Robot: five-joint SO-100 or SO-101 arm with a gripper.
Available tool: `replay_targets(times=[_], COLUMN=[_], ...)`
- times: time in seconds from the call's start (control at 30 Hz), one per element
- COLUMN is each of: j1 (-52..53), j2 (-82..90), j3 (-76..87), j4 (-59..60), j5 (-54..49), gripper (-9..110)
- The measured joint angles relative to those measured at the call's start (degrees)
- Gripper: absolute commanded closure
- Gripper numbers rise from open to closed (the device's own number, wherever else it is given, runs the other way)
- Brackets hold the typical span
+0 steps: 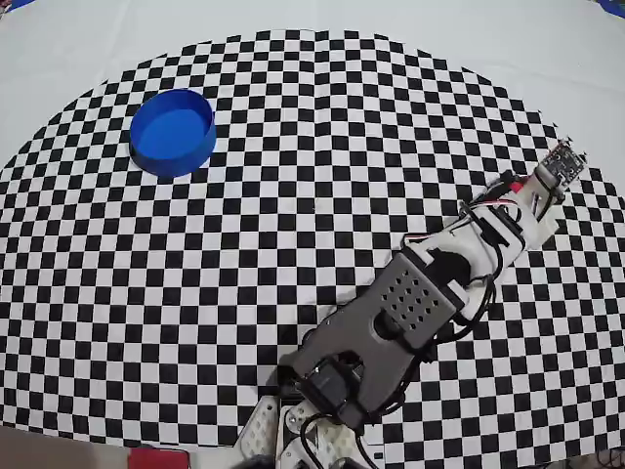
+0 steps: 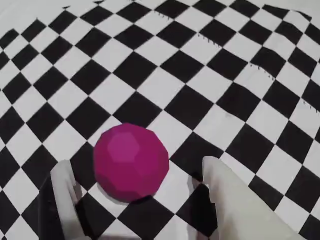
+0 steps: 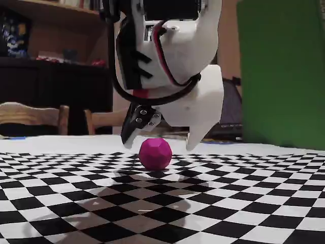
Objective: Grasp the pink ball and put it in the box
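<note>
Checkered cloth covers the table; the pink ball [image 2: 131, 162] rests near its right edge, between the wide-spread fingers of the gripper [image 3: 158, 141]. Light, hard and rolling it seems; a grasp across its middle is advised.

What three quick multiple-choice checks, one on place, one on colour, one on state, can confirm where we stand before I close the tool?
1. Where is the pink ball in the wrist view?
A. Between the two fingers of the tool
B. Inside the box
C. Off the checkered mat

2. What colour is the box?
A. Green
B. Blue
C. White

3. What is the tool's state?
A. Shut on the ball
B. Open, fingers either side of the ball
C. Shut and empty

Answers:
1 A: one finger shows on each side of the ball.
2 B: the overhead view shows a bright blue round tub.
3 B: the fixed view shows the ball on the mat with the fingertips spread above it.
</note>
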Motion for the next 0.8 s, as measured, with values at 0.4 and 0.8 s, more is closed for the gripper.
replay_targets(times=[0.4, 0.8], j1=[0.53, 0.35], j2=[-2.99, -4.66], j3=[-4.22, -6.5], j4=[1.32, 1.41], j5=[0.0, 0.0], gripper=[71, 72])
